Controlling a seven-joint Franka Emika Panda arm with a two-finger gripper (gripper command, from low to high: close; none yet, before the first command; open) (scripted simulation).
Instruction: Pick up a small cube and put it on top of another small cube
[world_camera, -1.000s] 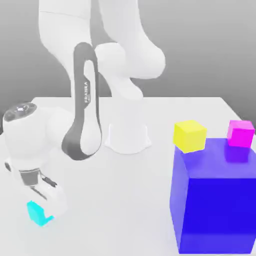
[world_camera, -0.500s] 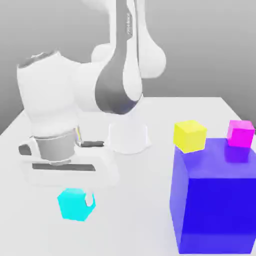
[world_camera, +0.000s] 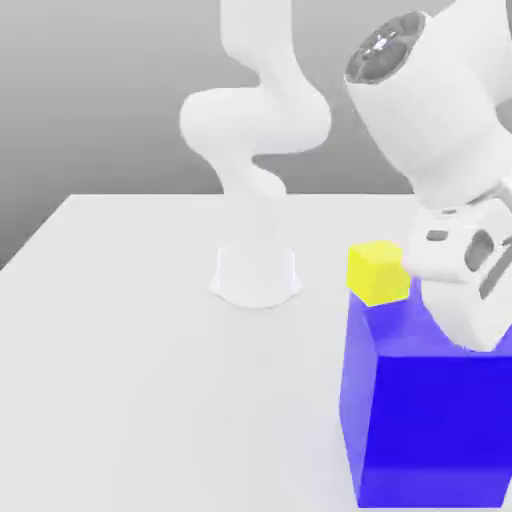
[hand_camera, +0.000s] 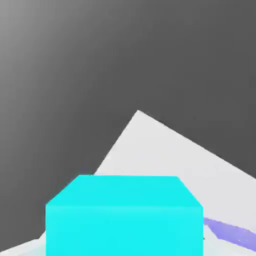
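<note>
Now we have the cyan cube (hand_camera: 124, 227) held between the jaws (hand_camera: 124, 245), which are closed on its sides in the hand view; in the exterior view the white hand (world_camera: 465, 265) is over by the big blue cube (world_camera: 435, 425), at the exterior view's right, close to the yellow cube (world_camera: 379, 272). We judge the step in hand to be the carry, with the placing next, and we cannot make out the magenta-pink cube behind all that arm, so exactly how our load lines up with it we cannot tell

To do this well, we would keep our cube higher than the top of the one meant to bear it, centre it there first, and only then go straight down. The hand looks tilted in the exterior view, so we would want it levelled before contact, bottom face flat to top face; a corner landing first could nudge the lower cube along the blue top or off its edge. We would also give the yellow cube a wide berth, lower slowly, wait for full contact, part the jaws evenly and lift straight away without a sideways brush

As for the cube itself, it is a plain, bright cyan block with flat faces and crisp straight edges, one face a touch deeper in shade than the other. No mark or pattern shows on it, and it sits square in the grip, with the pale desk (hand_camera: 165, 152) and a sliver of blue beyond it in the hand view
</note>
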